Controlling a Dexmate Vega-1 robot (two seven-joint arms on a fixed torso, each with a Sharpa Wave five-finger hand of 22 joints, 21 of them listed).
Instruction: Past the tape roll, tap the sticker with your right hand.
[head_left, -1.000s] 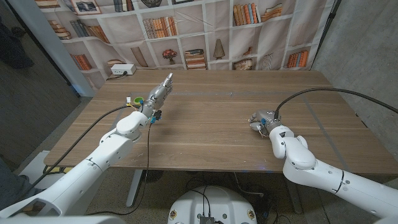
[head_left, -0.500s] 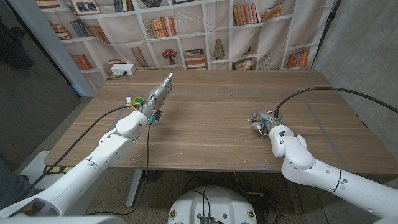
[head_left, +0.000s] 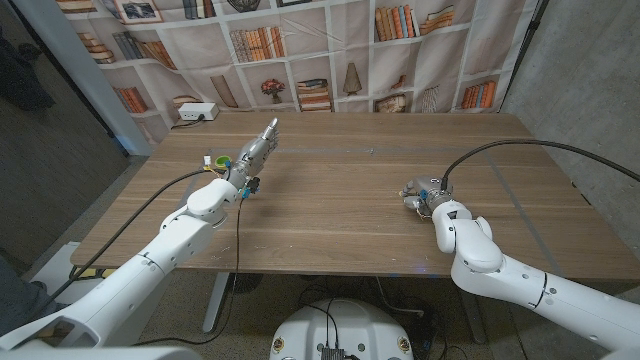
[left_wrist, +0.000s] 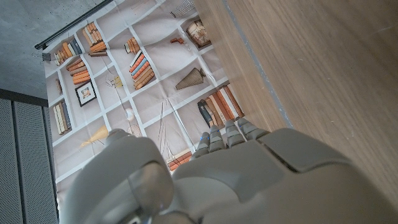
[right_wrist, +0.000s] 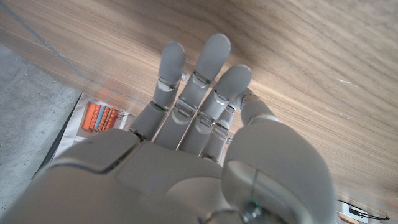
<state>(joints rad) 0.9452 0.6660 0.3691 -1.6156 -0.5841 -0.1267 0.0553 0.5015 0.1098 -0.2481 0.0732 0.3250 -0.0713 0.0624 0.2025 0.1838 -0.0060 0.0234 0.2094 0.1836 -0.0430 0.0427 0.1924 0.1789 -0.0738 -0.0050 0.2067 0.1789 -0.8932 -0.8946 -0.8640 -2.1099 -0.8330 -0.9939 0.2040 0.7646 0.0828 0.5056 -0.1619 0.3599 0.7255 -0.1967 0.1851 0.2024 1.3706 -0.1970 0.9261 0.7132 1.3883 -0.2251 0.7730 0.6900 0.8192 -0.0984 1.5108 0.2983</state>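
Sitting on wooden table (head_left: 330, 190), right hand (head_left: 415, 193) near front edge, fingers (right_wrist: 205, 68) straight, holding nothing. Left hand (head_left: 255, 150) farther back, fingers stretched out, holding nothing. Small green-and-white thing (head_left: 213, 160) just beside left hand; cannot tell if tape roll or sticker.

A robot test room

You are at a wooden table (head_left: 340, 180) with a printed bookshelf curtain (head_left: 330, 50) behind it, gray walls (head_left: 585, 60), and loose cables (head_left: 520, 148).

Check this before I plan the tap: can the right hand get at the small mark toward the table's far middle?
Probably yes. Only bare table lies between the right hand and the small mark; the left hand is off to the side.
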